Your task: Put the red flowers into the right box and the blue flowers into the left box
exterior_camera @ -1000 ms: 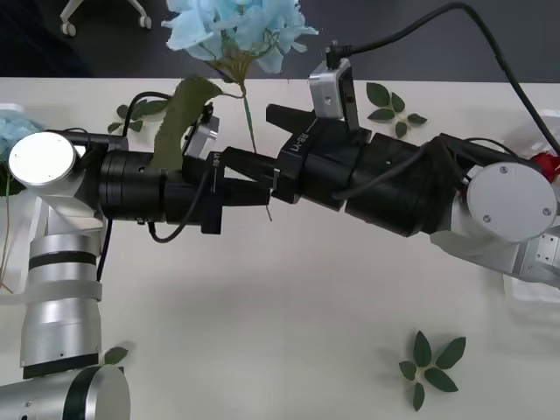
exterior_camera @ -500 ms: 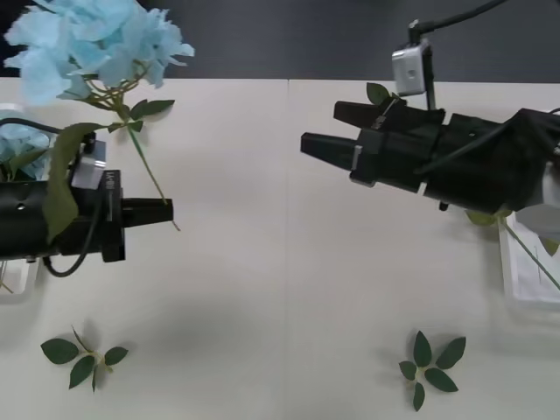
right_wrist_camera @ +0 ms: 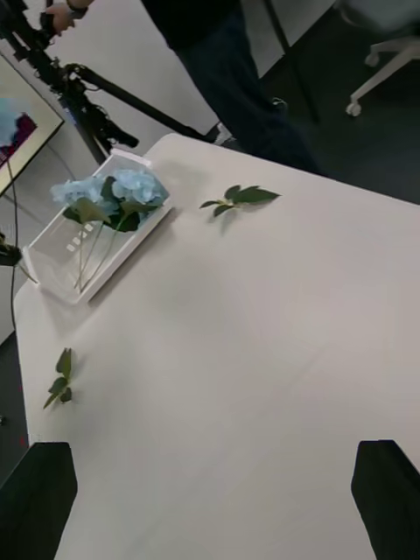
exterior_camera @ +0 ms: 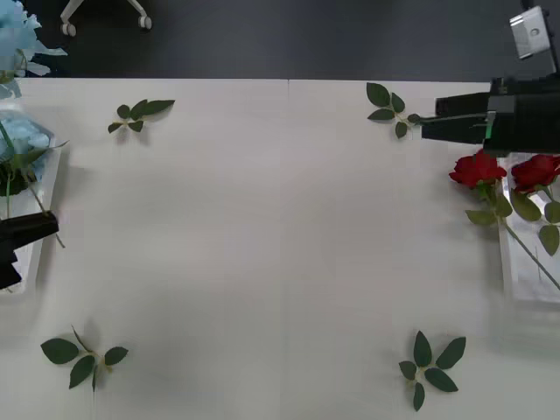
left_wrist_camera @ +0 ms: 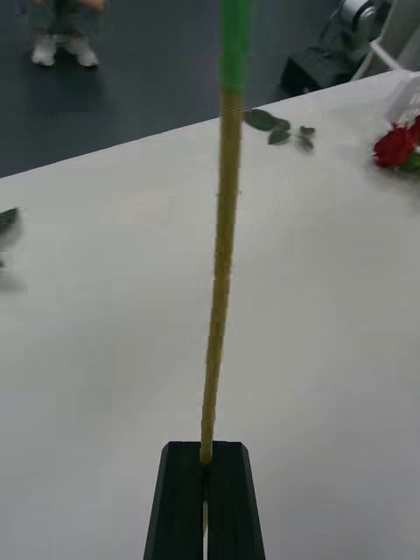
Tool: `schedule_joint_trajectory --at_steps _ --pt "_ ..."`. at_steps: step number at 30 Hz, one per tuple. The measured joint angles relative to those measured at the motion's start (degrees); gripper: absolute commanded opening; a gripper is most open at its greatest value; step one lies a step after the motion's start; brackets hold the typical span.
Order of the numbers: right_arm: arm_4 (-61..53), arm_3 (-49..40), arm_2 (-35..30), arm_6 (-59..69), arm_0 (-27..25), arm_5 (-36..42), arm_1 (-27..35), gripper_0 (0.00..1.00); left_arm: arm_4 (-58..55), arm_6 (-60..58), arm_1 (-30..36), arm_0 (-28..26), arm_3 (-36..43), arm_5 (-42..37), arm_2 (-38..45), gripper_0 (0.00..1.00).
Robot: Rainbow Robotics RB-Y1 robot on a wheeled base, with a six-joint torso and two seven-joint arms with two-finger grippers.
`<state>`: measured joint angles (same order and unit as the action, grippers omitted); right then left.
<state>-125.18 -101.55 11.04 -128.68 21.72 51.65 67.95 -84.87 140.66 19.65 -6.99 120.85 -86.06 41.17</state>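
My left gripper (exterior_camera: 48, 226) is at the table's left edge, over the left box (exterior_camera: 44, 188), and in the left wrist view its black fingers (left_wrist_camera: 206, 494) are shut on a thin green stem (left_wrist_camera: 219, 262). That stem's blue flower (exterior_camera: 13, 35) rises at the far left corner. More blue flowers (exterior_camera: 22, 140) lie in the left box (right_wrist_camera: 52, 280). Two red flowers (exterior_camera: 477, 168) lie at the right box (exterior_camera: 525, 284), one bloom resting just outside its wall. My right gripper (exterior_camera: 430, 120) hovers open above them, with nothing between its fingers (right_wrist_camera: 39, 490).
Loose green leaf sprigs lie on the white table: far left (exterior_camera: 140, 112), far right (exterior_camera: 389, 105), near left (exterior_camera: 83, 357) and near right (exterior_camera: 430, 367). A person and a tripod stand beyond the table's far side.
My left arm swung left with the blue flower, from the table's middle to above the left box. My right arm, now open, pulled back to the right, uncovering the red flowers.
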Motion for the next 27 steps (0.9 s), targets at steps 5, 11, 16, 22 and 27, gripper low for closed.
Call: schedule_joint_trajectory --at_steps 5,11,16,22,27 --pt "5.3 4.2 -6.7 4.5 0.0 11.9 0.0 0.93 4.8 -10.7 0.0 -3.5 4.1 3.9 3.5 0.02" --pt "12.9 5.3 -10.8 15.8 0.0 21.7 0.0 0.93 14.3 -19.4 0.0 -7.0 7.0 11.1 4.3 0.02" --pt "19.3 4.3 -10.9 24.4 0.0 25.2 -0.1 0.92 21.5 -29.5 0.3 -8.4 7.0 14.3 4.3 0.02" --pt "26.9 0.7 -10.9 32.4 0.0 26.6 -2.8 0.93 28.0 -34.5 2.8 -8.6 7.0 15.0 4.3 0.02" --pt "33.6 -1.7 -9.8 37.6 0.0 27.9 -5.7 0.93 31.1 -40.9 5.0 -8.5 6.1 15.6 4.7 0.02"
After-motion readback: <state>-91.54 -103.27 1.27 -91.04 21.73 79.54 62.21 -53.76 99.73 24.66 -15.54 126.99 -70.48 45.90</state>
